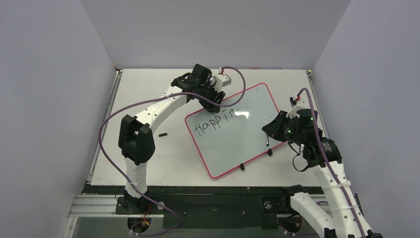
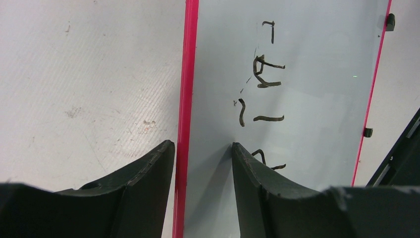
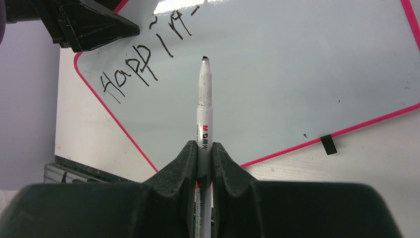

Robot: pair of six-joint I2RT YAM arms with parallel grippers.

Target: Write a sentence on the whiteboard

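The whiteboard [image 1: 237, 141] lies flat and askew on the table [image 1: 277, 84], right of centre. My left gripper [image 2: 202, 145] sits at its far-left edge, one finger over the table, the other over the board. The sentence [image 1: 214, 124] runs just beside it. My right gripper [image 3: 204, 145] is at the right edge, the marker [image 3: 204, 99] between its fingers, pointing over the board. Two tabs [image 1: 270, 152] sit on the near edge.

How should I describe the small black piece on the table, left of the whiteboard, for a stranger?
Find the whiteboard with the red rim. In the top view, on the table to its left, lies a small black piece. Unlike the two black tabs, it does not touch the rim.
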